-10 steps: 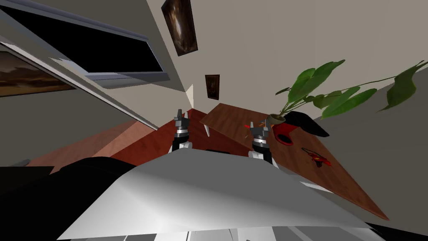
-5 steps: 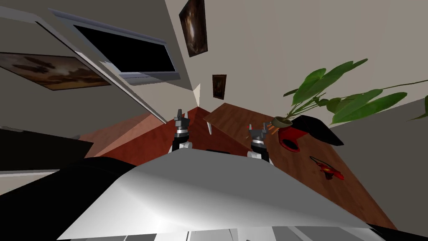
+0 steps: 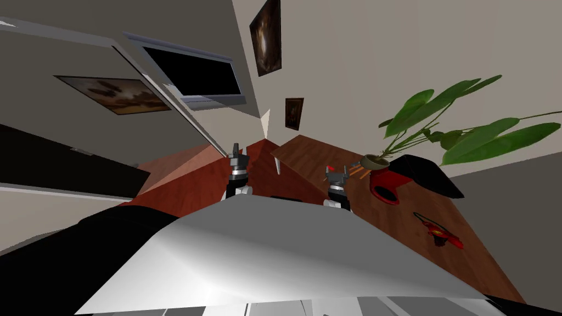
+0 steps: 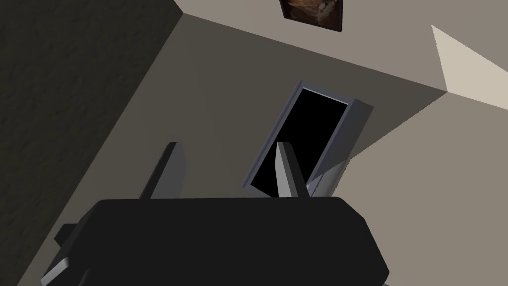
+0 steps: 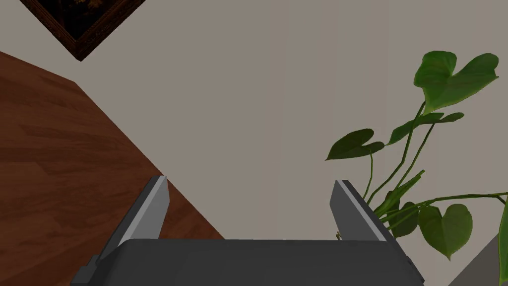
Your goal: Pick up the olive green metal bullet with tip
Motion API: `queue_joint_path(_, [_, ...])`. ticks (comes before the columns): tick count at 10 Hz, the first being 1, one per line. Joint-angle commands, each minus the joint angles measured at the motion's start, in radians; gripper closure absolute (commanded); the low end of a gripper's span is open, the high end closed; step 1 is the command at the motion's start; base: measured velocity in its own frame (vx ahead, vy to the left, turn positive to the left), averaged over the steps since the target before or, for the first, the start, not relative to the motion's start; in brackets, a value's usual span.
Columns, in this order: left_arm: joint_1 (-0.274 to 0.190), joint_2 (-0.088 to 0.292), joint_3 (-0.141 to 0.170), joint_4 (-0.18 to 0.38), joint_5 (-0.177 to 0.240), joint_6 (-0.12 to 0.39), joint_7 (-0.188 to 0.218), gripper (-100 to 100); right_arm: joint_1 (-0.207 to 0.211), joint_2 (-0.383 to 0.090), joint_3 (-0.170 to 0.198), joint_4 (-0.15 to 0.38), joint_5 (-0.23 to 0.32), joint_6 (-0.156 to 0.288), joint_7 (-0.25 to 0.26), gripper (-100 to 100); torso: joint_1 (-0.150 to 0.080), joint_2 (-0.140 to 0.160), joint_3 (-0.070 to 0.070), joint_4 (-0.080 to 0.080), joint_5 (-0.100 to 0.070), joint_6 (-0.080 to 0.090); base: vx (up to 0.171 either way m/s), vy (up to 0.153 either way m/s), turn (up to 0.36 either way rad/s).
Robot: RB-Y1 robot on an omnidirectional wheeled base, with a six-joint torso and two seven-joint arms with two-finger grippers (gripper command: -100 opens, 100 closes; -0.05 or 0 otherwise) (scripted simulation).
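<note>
My right gripper [image 3: 337,174] hangs open over the near edge of a brown wooden table [image 3: 307,156], with nothing between its fingers [image 5: 250,181]. Just past it lie a few small orange sticks [image 3: 356,171] and a tiny red piece [image 3: 330,168], beside a potted plant [image 3: 375,161]. Which small item is the bullet I cannot tell. My left gripper [image 3: 236,149] is raised over the red-brown floor, left of the table. Its fingers [image 4: 227,144] stand apart and hold nothing.
A red and black object [image 3: 387,184] lies on the table in front and to the right of the pot, and a small red item [image 3: 439,236] lies nearer the right. The plant's leaves [image 5: 446,79] spread out past my right gripper. The table [image 5: 59,164] runs along a beige wall.
My head view has swung, so the window, the pictures and the table slide to the right. Both arms keep nearly the same pose in front of my chest.
</note>
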Motion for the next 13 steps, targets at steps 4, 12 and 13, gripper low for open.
queue_joint_path(4, [0.000, 0.000, 0.000, 0.000, 0.000, 0.000, 0.000, 0, -0.031, 0.006, 0.005, 0.118, -0.055, -0.016, -0.081, -100, -0.001, 0.000, 0.000, 0.000, 0.000, -0.001, -0.072, -0.068, 0.185])
queue_joint_path(12, [0.000, 0.000, 0.000, 0.000, 0.000, 0.000, 0.000, 0, -0.118, 0.009, 0.026, 0.356, -0.194, -0.050, -0.255, -100, -0.002, -0.002, -0.001, 0.000, 0.000, 0.000, -0.072, -0.073, 0.194])
queue_joint_path(13, [0.000, 0.000, 0.000, 0.000, 0.000, 0.000, 0.000, 0, -0.118, 0.009, 0.026, 0.385, -0.194, -0.050, -0.255, -100, -0.004, 0.000, 0.000, 0.000, -0.001, 0.000, -0.058, -0.082, 0.116])
